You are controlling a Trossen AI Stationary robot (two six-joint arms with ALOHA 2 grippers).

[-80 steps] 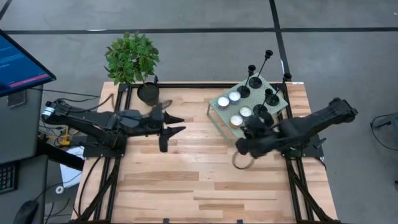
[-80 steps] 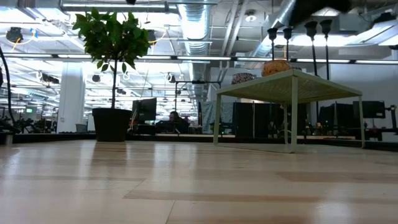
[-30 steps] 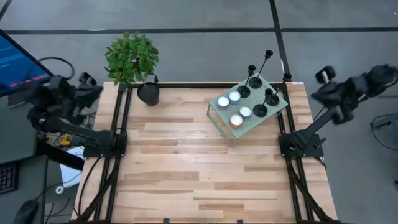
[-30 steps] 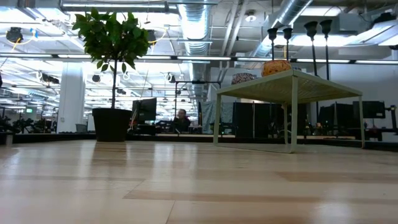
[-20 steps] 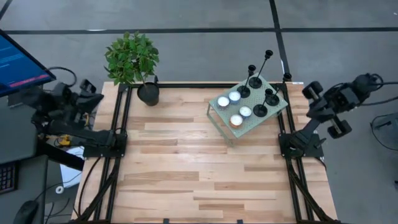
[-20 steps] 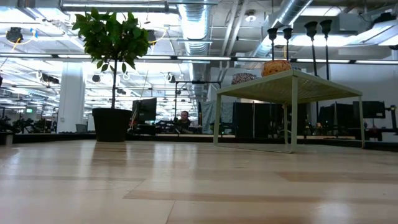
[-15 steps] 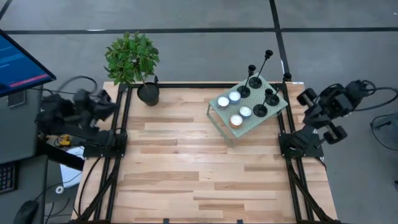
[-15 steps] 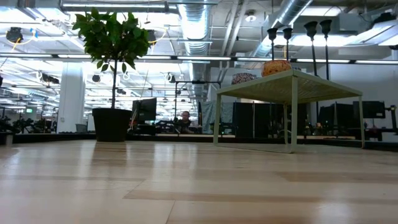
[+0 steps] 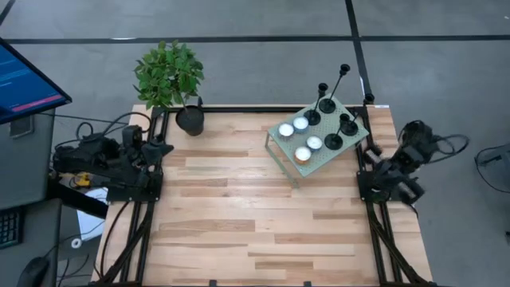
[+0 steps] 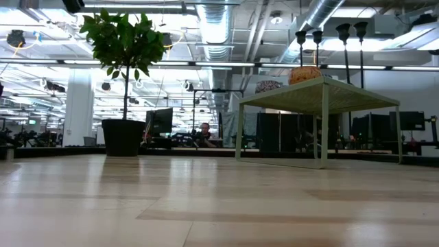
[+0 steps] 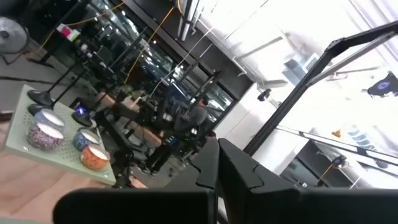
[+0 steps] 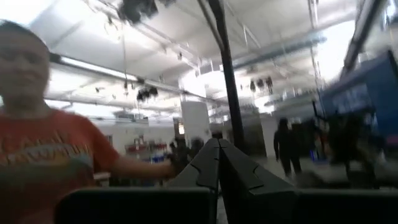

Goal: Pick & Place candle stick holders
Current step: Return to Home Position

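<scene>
ROBOTICS LAB IN AN OPEN-PLAN OFFICE HALL: a wooden test table (image 9: 255, 223) stands on grey floor marked with dark tape lines (image 9: 239, 39), the left arm (image 9: 111, 155) folded at its 9 o'clock, the right arm (image 9: 398, 163) at 3 and a lit monitor (image 9: 28, 80) at 10. Beyond, bare silver ducts (image 10: 216, 27) and strip lights (image 10: 206, 65) hang over rows of screens (image 10: 161, 120), where a person (image 10: 204, 129) sits.

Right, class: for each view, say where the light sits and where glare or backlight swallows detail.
Low view: ceiling strips backlight the candle stick holders and plant into silhouettes, with sheen on the table. High view: even light, no glare. Left wrist view: bright ceiling areas burn out to white. Right wrist view: ceiling lights flare.
</scene>
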